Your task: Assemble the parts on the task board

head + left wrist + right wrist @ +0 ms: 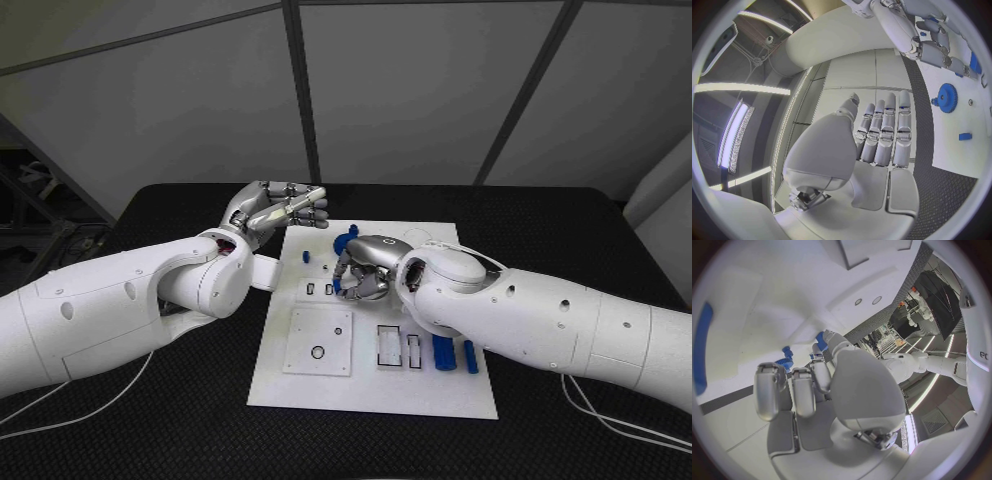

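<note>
The white task board (375, 395) lies in the middle of the black table. My right hand (368, 268) hovers low over its far half with fingers curled down. In the right wrist view, blue bits (787, 356) show at the fingertips (767, 390) of my right hand (817, 390); whether they are gripped is unclear. A blue gear (348, 240) stands just beyond that hand, also visible as the blue gear (946, 97) in the left wrist view. My left hand (274, 210) is raised beside the board's far left corner, fingers (886, 130) straight, holding nothing.
A small blue piece (306, 256) lies near the board's far left edge. Two longer blue parts (443, 350) stand by the rectangular slots (389, 345) at the near right. A square raised plate (319, 340) covers the board's near left. Black table surrounds the board.
</note>
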Tool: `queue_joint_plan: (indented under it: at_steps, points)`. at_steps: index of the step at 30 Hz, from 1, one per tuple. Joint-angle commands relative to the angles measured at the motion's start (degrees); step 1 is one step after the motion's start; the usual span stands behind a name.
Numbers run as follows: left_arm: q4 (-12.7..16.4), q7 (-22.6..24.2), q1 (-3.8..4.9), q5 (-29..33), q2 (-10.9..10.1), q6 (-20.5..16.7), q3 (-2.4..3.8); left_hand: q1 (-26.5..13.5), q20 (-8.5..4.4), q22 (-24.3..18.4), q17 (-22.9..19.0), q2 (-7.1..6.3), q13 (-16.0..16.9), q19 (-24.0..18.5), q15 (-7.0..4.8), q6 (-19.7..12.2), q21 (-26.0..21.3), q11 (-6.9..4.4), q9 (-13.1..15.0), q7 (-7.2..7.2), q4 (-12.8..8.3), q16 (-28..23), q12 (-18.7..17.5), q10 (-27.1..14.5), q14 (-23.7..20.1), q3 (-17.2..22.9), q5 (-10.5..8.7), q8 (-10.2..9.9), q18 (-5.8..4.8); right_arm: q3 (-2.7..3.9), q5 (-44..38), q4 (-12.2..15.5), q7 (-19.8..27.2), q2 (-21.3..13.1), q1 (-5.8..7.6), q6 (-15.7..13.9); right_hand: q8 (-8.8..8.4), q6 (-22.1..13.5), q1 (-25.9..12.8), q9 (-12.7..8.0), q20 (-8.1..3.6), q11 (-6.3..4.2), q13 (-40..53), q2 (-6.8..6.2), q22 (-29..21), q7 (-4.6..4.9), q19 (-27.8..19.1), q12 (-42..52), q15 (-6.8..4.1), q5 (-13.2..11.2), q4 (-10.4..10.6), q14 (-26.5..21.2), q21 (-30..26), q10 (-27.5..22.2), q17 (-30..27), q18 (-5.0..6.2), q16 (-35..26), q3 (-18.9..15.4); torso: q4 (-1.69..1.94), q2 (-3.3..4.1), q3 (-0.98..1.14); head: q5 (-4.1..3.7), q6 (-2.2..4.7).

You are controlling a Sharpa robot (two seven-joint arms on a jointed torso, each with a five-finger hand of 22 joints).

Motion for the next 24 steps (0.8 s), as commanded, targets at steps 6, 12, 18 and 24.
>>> queue_joint_plan:
  at_steps: [6,12,18,24]
  points:
    - [0.0,0.0,0.10,-0.3,0.1,0.3,0.04,-0.4,0.03,-0.1,0.1,0.04,0.0,0.2,0.19,0.3,-0.4,0.19,0.0,-0.03,-0.3,-0.4,-0.4,0.2,0.4,0.1,-0.22,-0.3,0.30,-0.06,-0.4,-0.2,-0.5,-0.1,0.04,2.4,-0.12,0.0,-0.7,0.1,-0.04,0.24,-0.3,-0.08,6.6,0.26,0.3,-0.2,-0.37,0.1,0.3,5.0,0.1,-0.1,11.4,-0.61,0.2,0.2,0.01,0.01,0.00,-0.02,-0.08]
    - [0.0,0.0,0.10,-0.3,0.1,0.3,0.04,-0.4,0.03,-0.1,0.1,0.04,0.0,0.2,0.19,0.3,-0.4,0.19,0.0,-0.03,-0.3,-0.4,-0.4,0.2,0.4,0.1,-0.22,-0.3,0.30,-0.06,-0.4,-0.2,-0.5,-0.1,0.03,2.4,-0.27,-0.3,-0.8,0.0,-0.01,0.31,-0.4,-0.21,6.5,0.35,0.2,-0.4,-0.31,0.0,0.3,5.0,0.0,-0.2,11.4,-0.59,0.2,0.2,-0.02,0.01,0.02,-0.08,-0.15]
    - [0.0,0.0,0.09,-0.3,0.1,0.3,0.04,-0.4,0.03,-0.1,0.1,0.04,0.0,0.2,0.19,0.3,-0.4,0.19,0.0,-0.03,-0.3,-0.4,-0.4,0.2,0.4,0.1,-0.22,-0.3,0.30,-0.06,-0.4,-0.3,-0.6,-0.1,0.04,2.2,-0.35,-0.4,-0.9,0.0,0.01,0.37,-0.5,-0.27,6.4,0.40,0.1,-0.5,-0.28,-0.1,0.4,5.0,0.0,-0.4,11.3,-0.58,0.2,0.3,0.00,-0.02,-0.02,-0.17,-0.13]
    - [0.0,0.0,0.09,-0.3,0.1,0.3,0.04,-0.4,0.03,-0.1,0.1,0.04,0.0,0.2,0.19,0.3,-0.4,0.19,0.0,-0.03,-0.3,-0.4,-0.4,0.2,0.4,0.1,-0.22,-0.3,0.30,-0.06,-0.4,-0.4,-0.7,-0.1,0.04,2.2,-0.59,-0.9,-1.2,0.0,0.07,0.50,-0.9,-0.43,6.4,0.57,0.1,-0.9,-0.18,-0.2,0.4,5.0,0.0,-0.8,11.3,-0.56,0.2,0.3,0.00,0.01,0.00,-0.18,-0.17]
